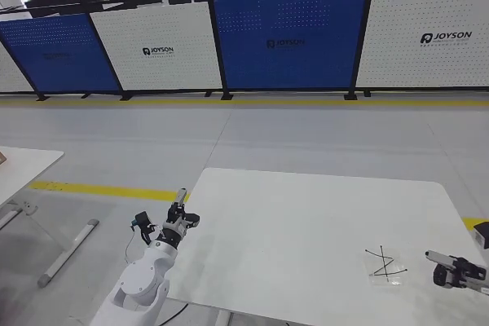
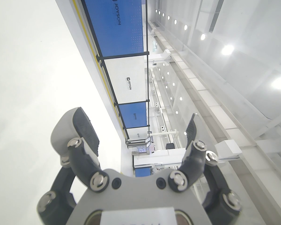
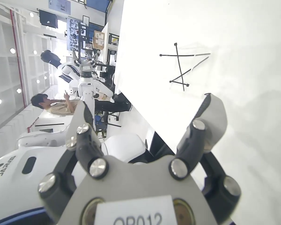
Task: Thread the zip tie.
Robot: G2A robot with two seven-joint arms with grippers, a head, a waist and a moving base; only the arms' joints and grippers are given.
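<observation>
Zip ties: a few black zip ties lie flat in a loose crossed pile on the table's near right part, close to the near edge.
Long axes: in the top view one tie runs from the far side towards the near edge. The others cross it at slants, one roughly left to right.
Heads: in the right wrist view small square heads show at several ends, pointing different ways. How many ties there are I cannot tell for sure.
Right gripper: the right gripper sits near the pile on its right, apart from it, jaws spread with nothing between them.
Left gripper: the left gripper is well apart from the ties at the table's left edge, jaws spread wide and empty.
Surface: a white table with rounded corners.
Room: grey floor with a yellow floor line. Blue and white pegboard panels stand along the far side, and a second table is at the left.
</observation>
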